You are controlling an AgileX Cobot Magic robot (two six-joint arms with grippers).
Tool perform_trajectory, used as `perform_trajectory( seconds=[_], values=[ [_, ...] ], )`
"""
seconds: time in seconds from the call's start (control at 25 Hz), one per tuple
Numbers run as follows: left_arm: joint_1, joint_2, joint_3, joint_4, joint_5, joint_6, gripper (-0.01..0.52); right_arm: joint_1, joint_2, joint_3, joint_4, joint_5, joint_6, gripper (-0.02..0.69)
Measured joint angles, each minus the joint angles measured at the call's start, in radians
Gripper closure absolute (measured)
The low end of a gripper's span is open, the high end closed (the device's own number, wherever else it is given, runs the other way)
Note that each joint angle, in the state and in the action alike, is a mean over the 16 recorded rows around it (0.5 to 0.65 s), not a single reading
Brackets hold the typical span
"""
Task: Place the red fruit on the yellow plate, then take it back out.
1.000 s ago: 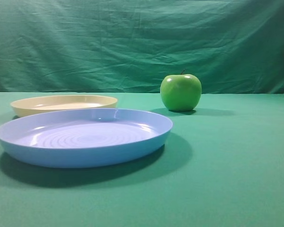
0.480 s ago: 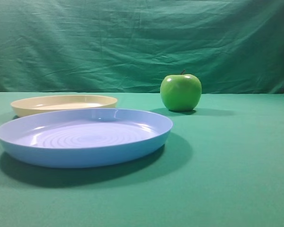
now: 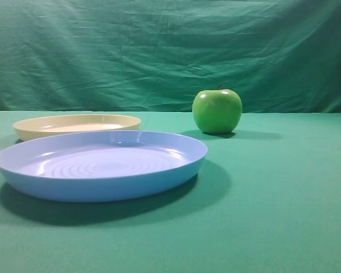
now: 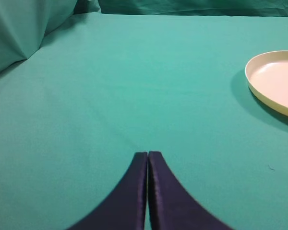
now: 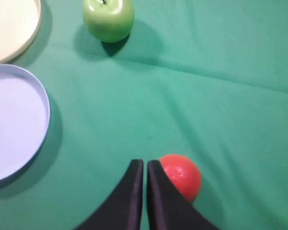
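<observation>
The red fruit (image 5: 182, 175) lies on the green cloth in the right wrist view, just right of my right gripper (image 5: 145, 164), partly hidden behind its right finger. That gripper is shut with nothing between its fingers. The yellow plate (image 3: 74, 124) sits at the back left in the exterior high view, empty; its rim (image 5: 31, 36) shows at the top left of the right wrist view and at the right edge (image 4: 264, 91) of the left wrist view. My left gripper (image 4: 147, 154) is shut over bare cloth, left of the plate. The red fruit and both grippers are out of the exterior high view.
A larger light blue plate (image 3: 102, 185) lies in front of the yellow one, its rim (image 5: 44, 103) at the left of the right wrist view. A green apple (image 3: 217, 111) stands behind, also at the top (image 5: 108, 20) of the right wrist view. A green cloth backdrop (image 3: 170, 51) hangs behind.
Nothing has visibly changed in the exterior high view.
</observation>
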Motion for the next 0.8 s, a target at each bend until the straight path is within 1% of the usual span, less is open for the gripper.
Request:
perform_trajectory(
  seconds=[0.16, 0.48, 0.64, 0.8],
  values=[
    [0.0, 0.0, 0.0, 0.0, 0.0, 0.0, 0.514, -0.001, -0.131, 0.018, 0.015, 0.02, 0.013, 0.665],
    [0.0, 0.0, 0.0, 0.0, 0.0, 0.0, 0.514, -0.002, -0.386, 0.085, 0.03, 0.012, 0.018, 0.665],
    [0.0, 0.0, 0.0, 0.0, 0.0, 0.0, 0.514, -0.005, -0.492, 0.149, 0.014, -0.032, 0.019, 0.665],
    [0.0, 0.0, 0.0, 0.0, 0.0, 0.0, 0.514, -0.023, -0.588, 0.239, -0.019, -0.125, 0.019, 0.665]
  ],
)
